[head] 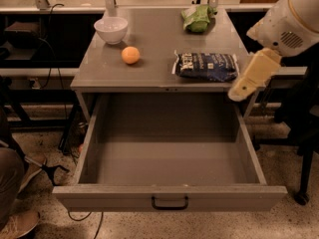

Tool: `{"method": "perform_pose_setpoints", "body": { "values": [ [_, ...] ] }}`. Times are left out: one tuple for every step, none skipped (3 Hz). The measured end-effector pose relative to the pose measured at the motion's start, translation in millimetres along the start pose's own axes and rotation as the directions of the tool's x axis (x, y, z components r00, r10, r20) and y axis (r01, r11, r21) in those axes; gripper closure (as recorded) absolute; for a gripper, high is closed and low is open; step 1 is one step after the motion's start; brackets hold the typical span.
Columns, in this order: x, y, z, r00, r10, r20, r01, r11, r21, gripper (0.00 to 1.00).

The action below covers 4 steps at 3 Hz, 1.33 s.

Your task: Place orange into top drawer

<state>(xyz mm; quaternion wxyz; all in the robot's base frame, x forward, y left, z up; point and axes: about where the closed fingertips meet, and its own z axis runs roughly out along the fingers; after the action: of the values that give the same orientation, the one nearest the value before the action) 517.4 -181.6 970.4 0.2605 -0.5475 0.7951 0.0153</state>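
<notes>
Just off the table's (159, 44) right edge, near its front right corner: the gripper (246, 79), spread wide. Toward the left edge, near the white bowl (110, 29): the orange (130, 55). Probably light, firm, smooth, apt to roll; best pinched across its widest part.

Orange (130, 55) on tabletop (154, 36); top drawer (169, 198) open; end effector (239, 91) beside tabletop's right edge.

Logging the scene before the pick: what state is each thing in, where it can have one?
top drawer: pulled open, nothing inside.
orange: resting on the tabletop, not held.
white bowl: upright.
green bag: crumpled, at the back.
blue bag: lying flat near the front edge.
claw: in the air by the table's right front corner, away from the orange.
</notes>
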Motion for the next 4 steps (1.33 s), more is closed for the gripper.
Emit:
{"method": "perform_pose_setpoints", "body": {
  "values": [
    [-26,-19,35,0.990,0.054,0.134,-0.048,0.9976,-0.051,0.00],
    [-28,-19,40,0.988,0.061,0.144,-0.053,0.9967,-0.062,0.00],
    [-39,-24,51,0.982,0.074,0.172,-0.066,0.9965,-0.052,0.00],
    [-99,-61,90,0.965,0.061,0.256,-0.066,0.9978,0.008,0.00]
  ]
}}
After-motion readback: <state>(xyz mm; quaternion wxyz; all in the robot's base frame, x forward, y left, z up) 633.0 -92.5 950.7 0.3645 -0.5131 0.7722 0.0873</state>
